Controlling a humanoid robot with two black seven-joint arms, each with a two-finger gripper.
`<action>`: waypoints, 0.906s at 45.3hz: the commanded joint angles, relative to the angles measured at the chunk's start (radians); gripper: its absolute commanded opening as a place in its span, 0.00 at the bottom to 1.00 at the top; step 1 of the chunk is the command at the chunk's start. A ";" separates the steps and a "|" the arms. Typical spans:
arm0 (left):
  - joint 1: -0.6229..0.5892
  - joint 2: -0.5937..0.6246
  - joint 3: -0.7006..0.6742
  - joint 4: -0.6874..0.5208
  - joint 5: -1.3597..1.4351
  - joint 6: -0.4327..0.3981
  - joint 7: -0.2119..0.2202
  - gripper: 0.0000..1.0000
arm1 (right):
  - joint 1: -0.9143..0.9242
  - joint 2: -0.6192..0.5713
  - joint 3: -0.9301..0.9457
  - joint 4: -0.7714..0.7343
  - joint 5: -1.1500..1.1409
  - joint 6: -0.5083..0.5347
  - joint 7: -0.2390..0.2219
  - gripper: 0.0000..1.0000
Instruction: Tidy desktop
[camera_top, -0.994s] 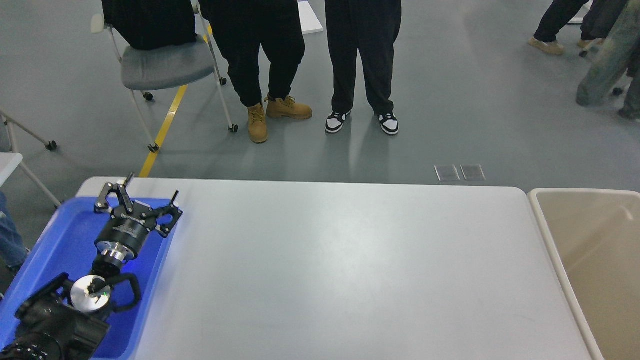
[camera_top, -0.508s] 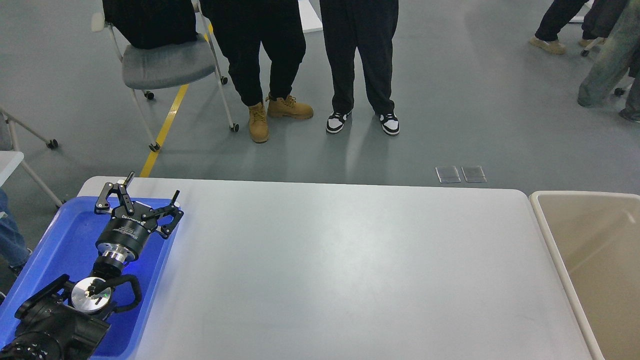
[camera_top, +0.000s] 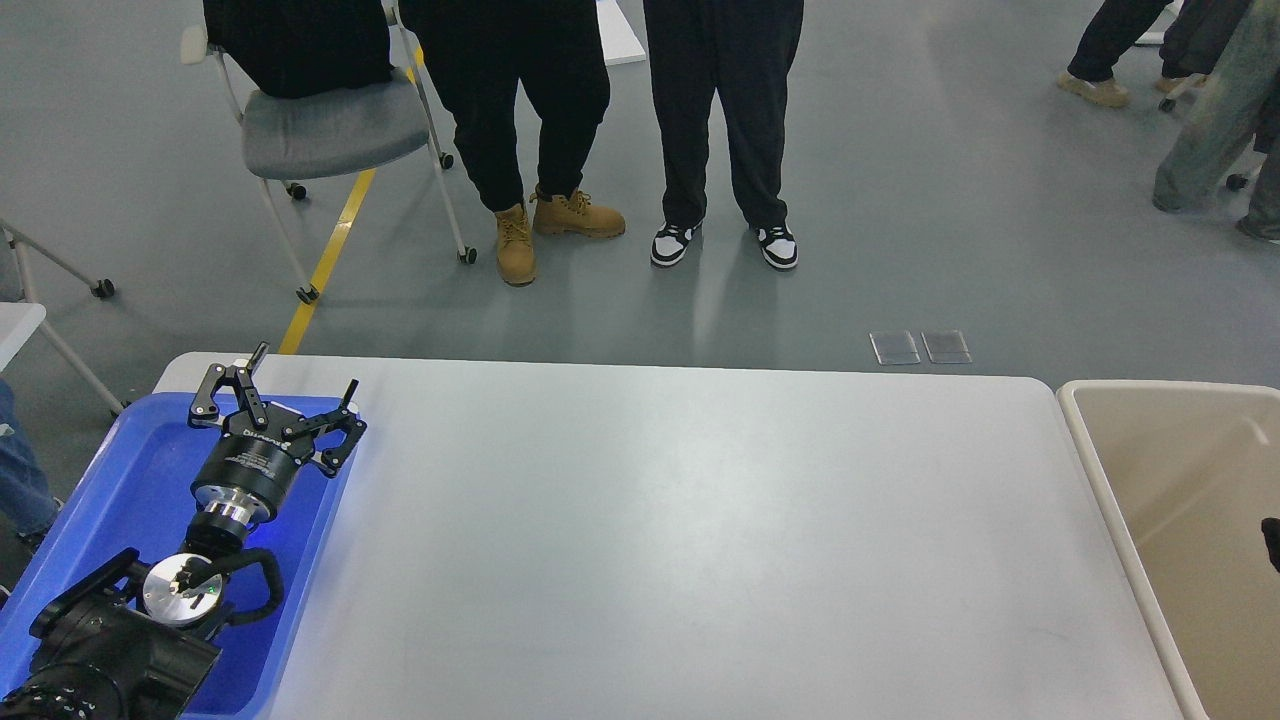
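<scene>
The desktop (camera_top: 680, 520) is a wide light-grey tabletop with rounded corners, and nothing lies on its visible surface. My left gripper (camera_top: 307, 368) is open and empty. It is held over the far end of the blue tray (camera_top: 110, 480), with its fingertips reaching just past the tray's far rim. A small dark part (camera_top: 1272, 545) shows at the right edge over the beige bin. It is too little to tell whether it is my right gripper or how it stands.
The blue tray sits at the desktop's left end, partly under my left arm. The beige bin (camera_top: 1180, 480) stands at the right end. A wheeled chair (camera_top: 330, 130) and two standing people (camera_top: 620, 120) are on the floor beyond the far edge.
A small dark part has come into view at the right edge over the beige bin. My left arm and gripper have stayed in place.
</scene>
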 joint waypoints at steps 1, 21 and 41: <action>0.000 0.000 0.000 0.000 0.001 0.000 0.000 1.00 | -0.018 0.043 0.097 -0.018 0.003 0.063 -0.025 0.00; 0.000 0.000 0.000 0.000 0.001 0.000 0.000 1.00 | -0.026 0.045 0.095 -0.026 0.003 0.106 -0.013 1.00; 0.000 0.000 0.000 0.000 0.001 0.000 0.000 1.00 | -0.015 0.023 0.074 -0.026 -0.017 0.136 -0.012 1.00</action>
